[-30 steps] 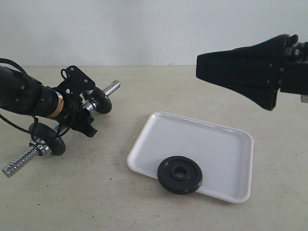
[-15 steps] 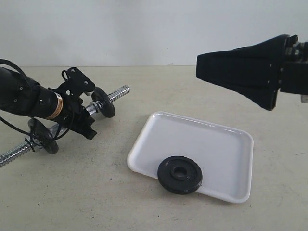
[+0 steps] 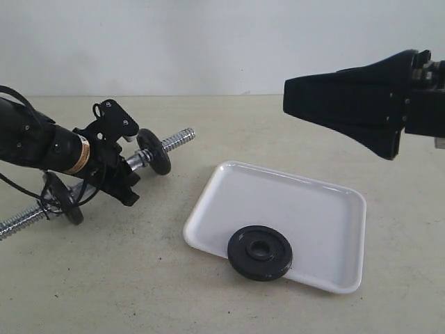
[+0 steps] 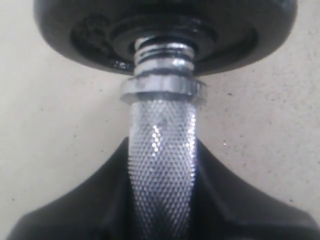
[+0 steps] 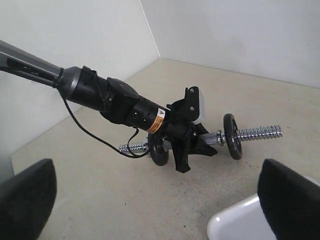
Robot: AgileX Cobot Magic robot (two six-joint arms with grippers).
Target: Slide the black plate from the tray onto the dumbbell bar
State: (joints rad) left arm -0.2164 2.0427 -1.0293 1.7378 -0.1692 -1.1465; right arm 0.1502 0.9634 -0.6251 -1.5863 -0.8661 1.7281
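Outside view: at middle left, the left hand (image 3: 115,167) grips the dumbbell bar (image 3: 177,138). The bar has swung over the last second, and its free threaded end now points right, towards the tray (image 3: 313,202). The black plate (image 3: 260,252) lies untouched at the tray's lower edge.

Left wrist view: the fingers (image 4: 65,215) clamp the bar's knurled middle.

Right wrist view: the right hand (image 5: 155,200) hovers wide open, so the bar looks presented for loading.

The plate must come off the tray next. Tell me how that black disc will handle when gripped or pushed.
The black plate looks like solid cast metal: probably rigid and heavy for its size. Lying flat, it likely won't roll. It sits at the near rim of the glossy tray, so a push may slide it easily.
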